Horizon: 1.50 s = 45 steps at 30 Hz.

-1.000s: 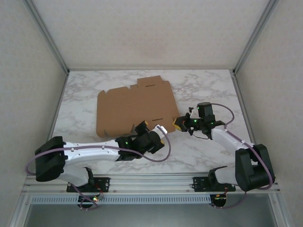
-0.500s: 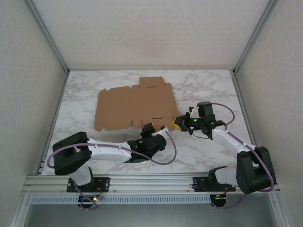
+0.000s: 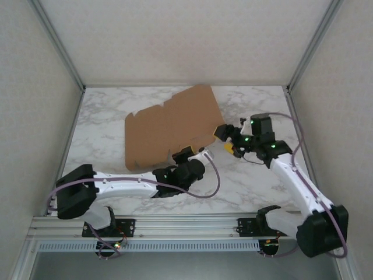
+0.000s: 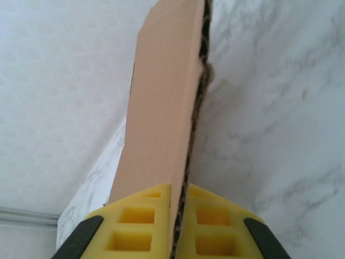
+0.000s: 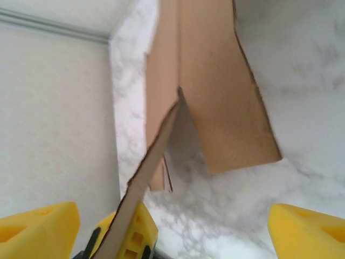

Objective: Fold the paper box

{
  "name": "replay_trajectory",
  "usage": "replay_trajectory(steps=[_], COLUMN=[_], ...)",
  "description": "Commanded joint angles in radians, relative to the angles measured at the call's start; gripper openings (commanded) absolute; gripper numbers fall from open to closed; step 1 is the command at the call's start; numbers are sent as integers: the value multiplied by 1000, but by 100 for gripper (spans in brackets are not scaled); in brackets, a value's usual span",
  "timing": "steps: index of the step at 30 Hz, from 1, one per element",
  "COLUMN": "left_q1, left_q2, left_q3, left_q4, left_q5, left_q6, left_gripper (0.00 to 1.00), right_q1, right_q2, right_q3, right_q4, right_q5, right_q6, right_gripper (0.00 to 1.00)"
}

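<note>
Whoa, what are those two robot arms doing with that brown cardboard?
They're folding the paper box. The left gripper is pinched shut on its near edge, holding it tipped up off the marble table. The right gripper is open at the box's right corner, not gripping. The cardboard isn't box-shaped yet.

A brown cardboard box blank stands tilted up over the middle of the white marble table, barring the way from the near edge to the far-left corner. The left gripper is clamped on its near edge, and the white left arm lies across the near-left. The right gripper, jaws apart, hangs just beside the blank's right corner. The far-right corner and the far part of the right edge lie bare.
</note>
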Motion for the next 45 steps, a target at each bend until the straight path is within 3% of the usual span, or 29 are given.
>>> replay_trajectory(steps=[1,4,7,11,14,19,26,29,35,42,45], left_q1=[8,16,22,37,126,430,684,740,759,763,773], left_q2=[-82,-122,-134,-161,-225,-324,-234,-139,-55,-55,-106], left_q3=[135,253,399,520,502,263,-252,-387,-420,-485,-478], left_q4=[-62,-103,-159,-167,-129,-34,363,485,465,409,251], left_q5=[-20,27,142,328,471,760,1077,1122,1134,1066,995], left_q6=[-57,-121,-208,-356,-542,-967,-1475,-1587,-1582,-1630,-1594], left_gripper=[0,0,0,0,0,1,0,0,6,46,60], right_q1=[0,0,0,0,1,1,1,3,23,89,130], right_q2=[-95,-137,-196,-232,-216,-203,-147,-110,-62,147,269], right_q3=[145,262,346,427,454,371,221,170,79,28,21], right_q4=[-204,-316,-349,-350,-373,-356,-287,-281,-226,-214,-201], right_q5=[207,365,488,551,547,535,429,416,373,409,465], right_q6=[-99,-129,-169,-226,-253,-249,-262,-270,-287,-257,-224], right_gripper=[92,92,91,91,90,90,90,89,90,86,80])
